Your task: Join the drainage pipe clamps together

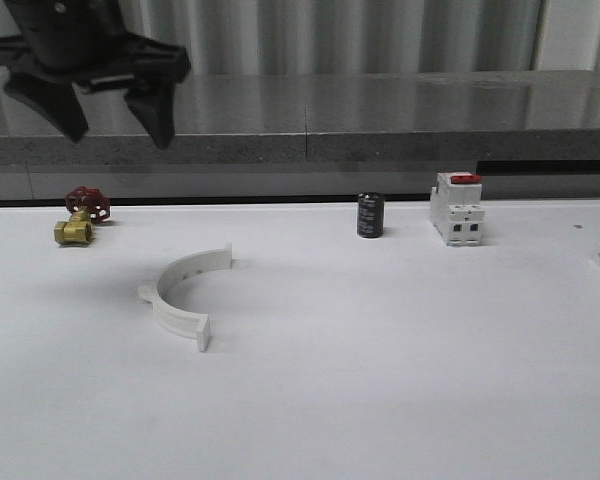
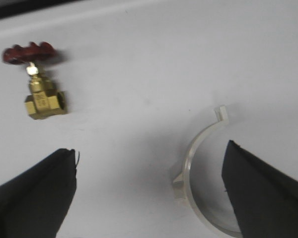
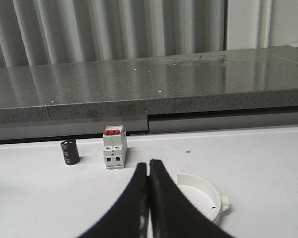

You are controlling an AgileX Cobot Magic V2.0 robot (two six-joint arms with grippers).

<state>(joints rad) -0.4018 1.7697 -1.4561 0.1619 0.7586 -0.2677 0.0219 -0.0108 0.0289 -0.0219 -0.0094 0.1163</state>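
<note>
The left tool (image 1: pixel 115 120) hangs with jaws spread wide above one white half-ring clamp (image 1: pixel 185 295) lying flat on the desk (image 1: pixel 380 380). The right tool (image 3: pixel 149 171), pressed closed and empty, sits just before the other clamp (image 3: pixel 203 196); beyond stand a breaker (image 3: pixel 114 147) and a capacitor (image 3: pixel 69 151).

Two white semicircular clamp halves with small end tabs lie flat and well apart on the bench: one half-ring (image 1: pixel 185 293) front-left, the other half-ring (image 3: pixel 204 194) separate.

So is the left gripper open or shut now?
Open: the left gripper hangs above the table, its fingers spread wide, holding nothing.
</note>
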